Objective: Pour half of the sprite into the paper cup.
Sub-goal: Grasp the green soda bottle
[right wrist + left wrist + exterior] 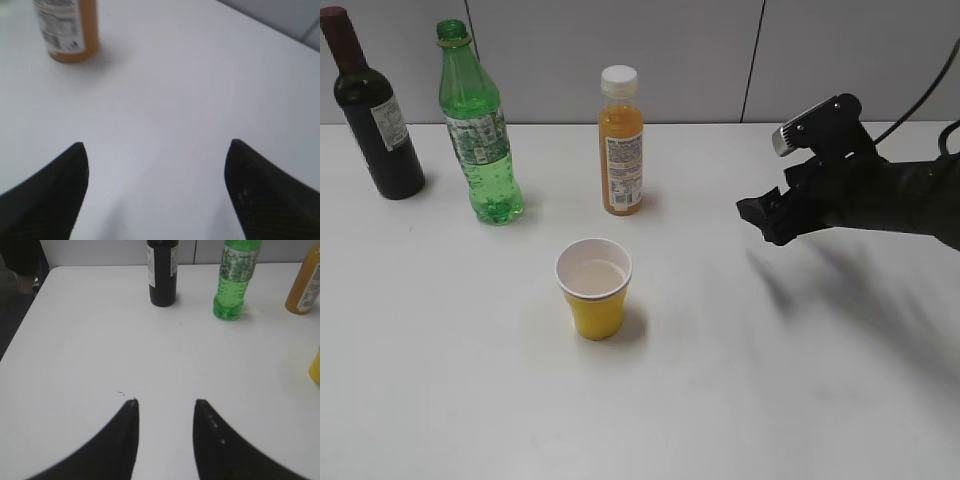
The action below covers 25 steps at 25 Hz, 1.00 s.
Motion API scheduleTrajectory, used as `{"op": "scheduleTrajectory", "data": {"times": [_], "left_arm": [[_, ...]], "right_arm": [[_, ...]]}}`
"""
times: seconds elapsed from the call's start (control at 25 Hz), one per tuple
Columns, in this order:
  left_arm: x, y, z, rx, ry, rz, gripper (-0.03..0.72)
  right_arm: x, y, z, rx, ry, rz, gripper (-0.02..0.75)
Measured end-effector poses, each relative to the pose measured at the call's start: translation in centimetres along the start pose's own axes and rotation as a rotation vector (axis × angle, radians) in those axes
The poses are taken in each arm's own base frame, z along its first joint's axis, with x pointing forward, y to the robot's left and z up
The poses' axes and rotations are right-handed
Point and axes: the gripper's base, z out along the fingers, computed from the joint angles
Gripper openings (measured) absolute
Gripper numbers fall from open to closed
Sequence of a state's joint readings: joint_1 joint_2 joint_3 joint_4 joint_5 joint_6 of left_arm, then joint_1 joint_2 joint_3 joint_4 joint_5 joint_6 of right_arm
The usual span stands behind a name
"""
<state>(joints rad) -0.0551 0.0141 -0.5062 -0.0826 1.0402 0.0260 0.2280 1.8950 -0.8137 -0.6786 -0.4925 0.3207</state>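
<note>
While only the exterior view shows the paper cup whole, both wrist views show each end effector — left, right — spread apart.

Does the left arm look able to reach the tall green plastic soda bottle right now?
Probably yes: the left gripper is open, with bare white table up to the green bottle.

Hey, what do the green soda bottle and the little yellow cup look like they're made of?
The green soda bottle looks like clear, glossy plastic: light passes through its tinted wall, and a printed label band wraps the middle. The yellow cup looks like paper: opaque matte yellow outside, plain white inside, with a thin rolled white rim. A coated lining can't be judged from here.
</note>
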Motion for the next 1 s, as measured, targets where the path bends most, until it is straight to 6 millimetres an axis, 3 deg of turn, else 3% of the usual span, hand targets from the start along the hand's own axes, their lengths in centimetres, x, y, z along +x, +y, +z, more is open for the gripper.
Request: {"op": "scheduleTrajectory", "data": {"times": [0.16, 0.44, 0.68, 1.0], "left_arm": [[0.0, 0.0, 0.0, 0.000, 0.000, 0.000, 0.281], [0.0, 0.0, 0.0, 0.000, 0.000, 0.000, 0.265], [0.0, 0.0, 0.0, 0.000, 0.000, 0.000, 0.264], [0.0, 0.0, 0.0, 0.000, 0.000, 0.000, 0.264]], "right_arm": [[-0.1, -1.6, -0.5, 0.138, 0.162, 0.107, 0.635], [-3.4, -4.7, -1.0, 0.327, 0.409, 0.247, 0.626], [-7.2, -5.9, -1.3, 0.280, 0.549, 0.357, 0.615], [-7.8, -7.8, -2.8, 0.209, 0.841, 0.499, 0.595]]}}
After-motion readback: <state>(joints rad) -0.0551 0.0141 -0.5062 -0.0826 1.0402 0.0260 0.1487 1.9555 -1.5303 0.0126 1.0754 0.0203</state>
